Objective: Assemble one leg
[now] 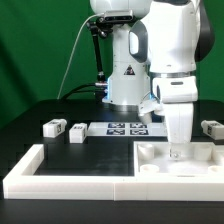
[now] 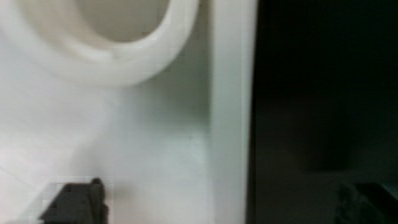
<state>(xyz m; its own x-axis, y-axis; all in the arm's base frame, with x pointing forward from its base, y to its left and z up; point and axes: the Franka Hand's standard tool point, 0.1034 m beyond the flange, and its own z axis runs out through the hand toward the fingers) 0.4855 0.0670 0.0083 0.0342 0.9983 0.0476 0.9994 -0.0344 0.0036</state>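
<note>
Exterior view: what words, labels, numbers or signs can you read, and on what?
No words or numbers are readable.
Triangular warning sign on the arm's base: symbol too small to make out.
Square tags on the marker board and the legs: black-and-white patterns, no text.

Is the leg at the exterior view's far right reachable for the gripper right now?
Probably yes. That leg lies alone on the table; the open gripper only needs to lift clear of the square part first.
</note>
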